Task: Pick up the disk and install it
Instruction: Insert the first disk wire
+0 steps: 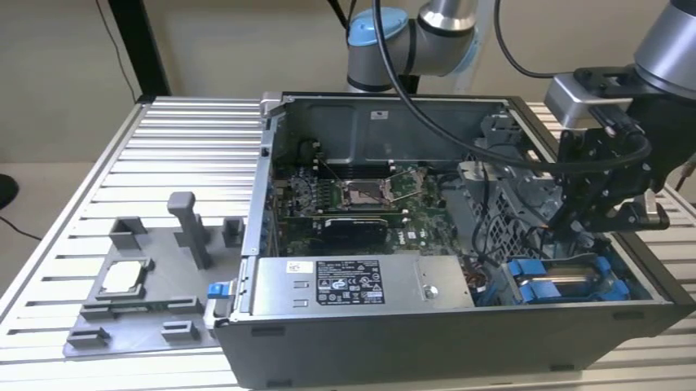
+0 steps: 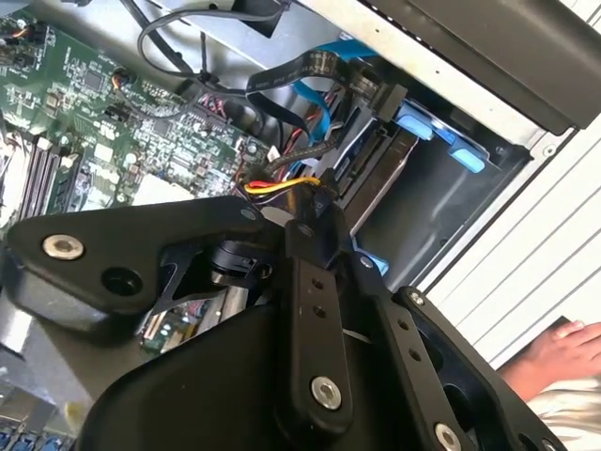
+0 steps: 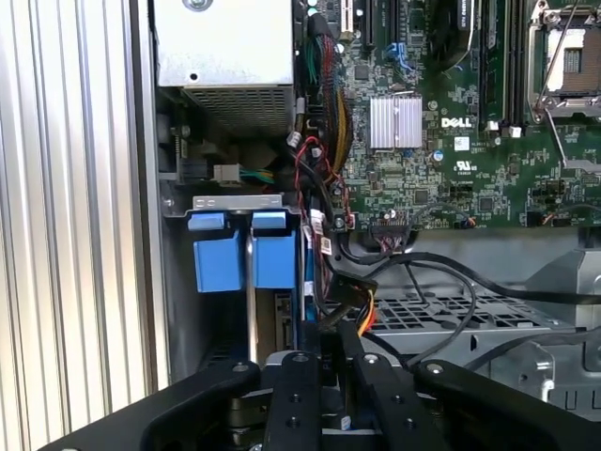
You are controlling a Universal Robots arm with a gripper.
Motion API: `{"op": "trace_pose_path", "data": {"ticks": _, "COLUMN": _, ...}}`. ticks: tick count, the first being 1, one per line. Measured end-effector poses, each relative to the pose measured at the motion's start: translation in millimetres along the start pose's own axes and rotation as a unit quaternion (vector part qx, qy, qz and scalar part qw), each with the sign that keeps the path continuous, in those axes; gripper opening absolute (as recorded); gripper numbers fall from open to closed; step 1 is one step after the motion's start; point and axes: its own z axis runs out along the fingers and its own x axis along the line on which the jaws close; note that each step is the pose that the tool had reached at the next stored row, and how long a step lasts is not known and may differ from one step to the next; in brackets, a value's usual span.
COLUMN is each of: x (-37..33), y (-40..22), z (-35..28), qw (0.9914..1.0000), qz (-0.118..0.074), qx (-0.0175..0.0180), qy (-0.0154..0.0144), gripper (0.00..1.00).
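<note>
- The open computer case holds the disk, which sits blue-framed and on edge in the corner bay.
- The gripper hangs just above that bay, clenched and empty, beside loose cables.

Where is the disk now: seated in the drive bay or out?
In: the disk, its blue bracket showing, sits slotted in the drive bay, below the gripper.
</note>
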Motion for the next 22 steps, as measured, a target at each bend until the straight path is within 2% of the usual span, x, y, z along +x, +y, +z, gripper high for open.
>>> {"op": "trace_pose_path", "data": {"ticks": 5, "x": -2.7, "y": 0.1, "z": -0.5, "qw": 1.00000, "qz": 0.000, "qx": -0.0002, "qy": 0.0008, "gripper": 0.00}}
{"op": "trace_pose_path", "data": {"ticks": 7, "x": -3.8, "y": -0.1, "z": -1.1, "qw": 0.99999, "qz": 0.000, "qx": -0.0018, "qy": 0.0032, "gripper": 0.00}}
{"op": "trace_pose_path", "data": {"ticks": 8, "x": -3.8, "y": -0.4, "z": -1.2, "qw": 0.99998, "qz": 0.000, "qx": -0.0039, "qy": 0.0056, "gripper": 0.00}}
{"op": "trace_pose_path", "data": {"ticks": 10, "x": -3.8, "y": -0.8, "z": -1.3, "qw": 0.99986, "qz": 0.000, "qx": -0.0090, "qy": 0.0142, "gripper": 0.00}}
{"op": "trace_pose_path", "data": {"ticks": 12, "x": -3.8, "y": -1.0, "z": -1.2, "qw": 0.99970, "qz": 0.001, "qx": -0.0115, "qy": 0.0214, "gripper": 0.00}}
{"op": "trace_pose_path", "data": {"ticks": 22, "x": -4.0, "y": -1.2, "z": -1.2, "qw": 0.99969, "qz": 0.001, "qx": -0.0116, "qy": 0.0218, "gripper": 0.00}}
